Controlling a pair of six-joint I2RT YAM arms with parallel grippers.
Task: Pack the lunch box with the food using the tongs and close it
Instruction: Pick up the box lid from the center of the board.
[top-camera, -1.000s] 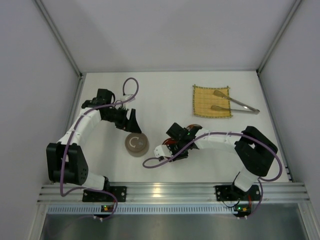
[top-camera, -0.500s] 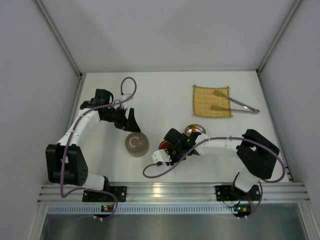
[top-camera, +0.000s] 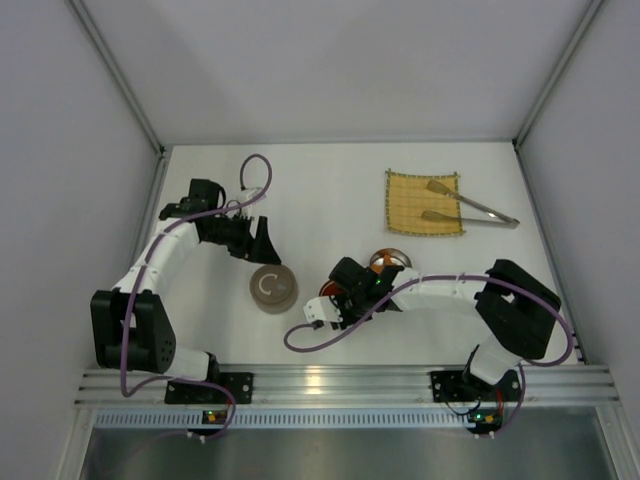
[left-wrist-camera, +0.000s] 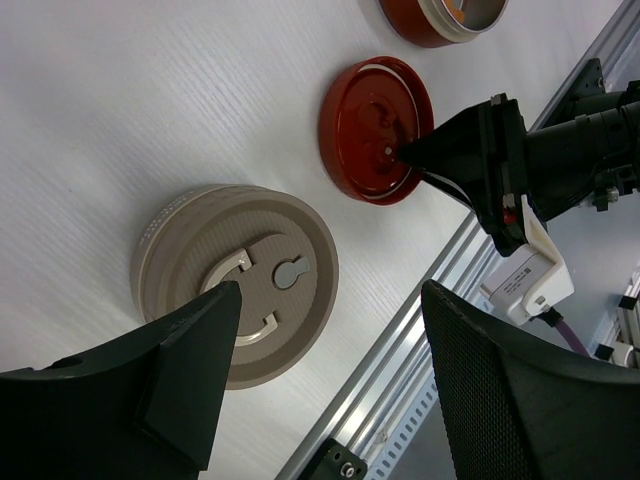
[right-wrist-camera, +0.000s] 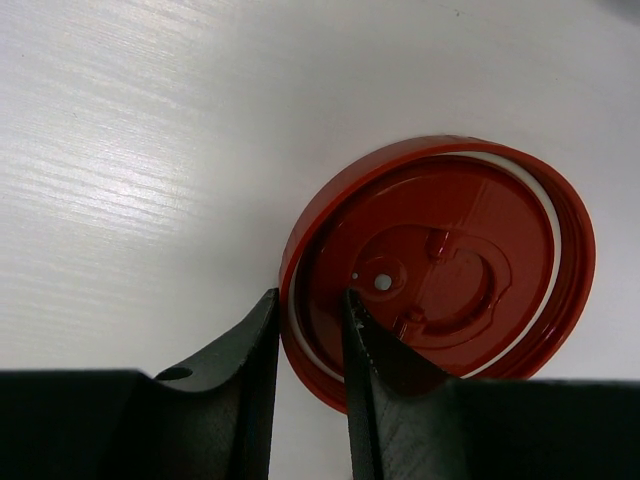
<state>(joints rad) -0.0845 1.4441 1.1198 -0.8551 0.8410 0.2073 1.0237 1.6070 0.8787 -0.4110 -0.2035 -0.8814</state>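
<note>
The red lunch box (top-camera: 391, 259) stands open mid-table, with something orange showing inside it (left-wrist-camera: 457, 8); the rest of the food I cannot make out. Its red lid (right-wrist-camera: 450, 265) lies inner side up at the table surface, just near-left of the box. My right gripper (right-wrist-camera: 310, 300) is shut on the lid's rim, one finger inside and one outside. The silver tongs (top-camera: 472, 207) lie at the far right, with their tips on the yellow mat (top-camera: 420, 216). My left gripper (left-wrist-camera: 330, 295) hangs open above a tan round lid (left-wrist-camera: 236, 284), touching nothing.
The tan lid (top-camera: 272, 288) sits left of the red lid (top-camera: 326, 291), a short gap between them. An aluminium rail (top-camera: 340, 380) runs along the near edge. White walls close in the left, right and far sides.
My right gripper has closed a little more on the red lid, which was already off the box. The left gripper has hardly moved and stays open.
</note>
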